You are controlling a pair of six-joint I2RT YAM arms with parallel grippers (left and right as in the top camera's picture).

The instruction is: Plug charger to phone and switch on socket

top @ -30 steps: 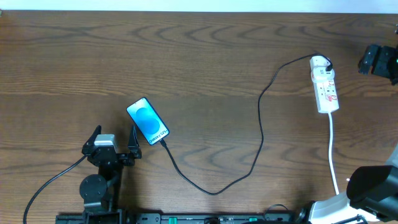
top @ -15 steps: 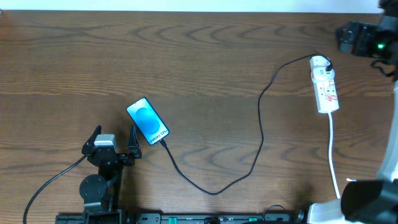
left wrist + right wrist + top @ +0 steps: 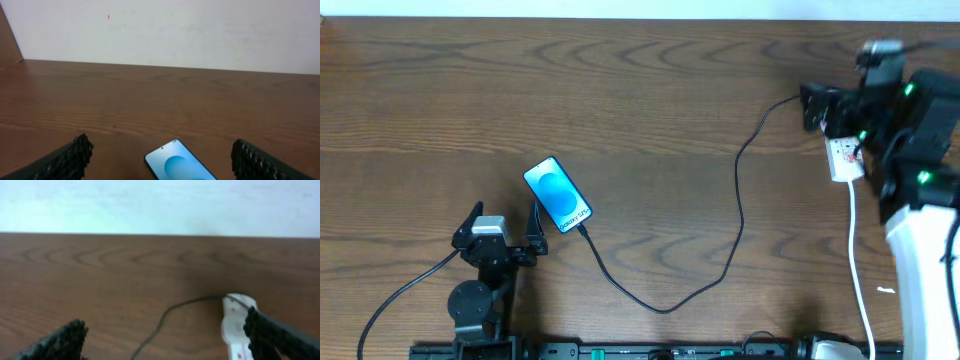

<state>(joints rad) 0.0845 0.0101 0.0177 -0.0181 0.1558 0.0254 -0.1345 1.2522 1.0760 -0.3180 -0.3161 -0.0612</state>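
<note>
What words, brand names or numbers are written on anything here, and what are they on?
Slim smartphone with a bright blue screen: a short line of white text near its lower end, too small to read.
White elongated power strip: red marks on its face, too small and blurred to read.
No other writing shows in any view.
</note>
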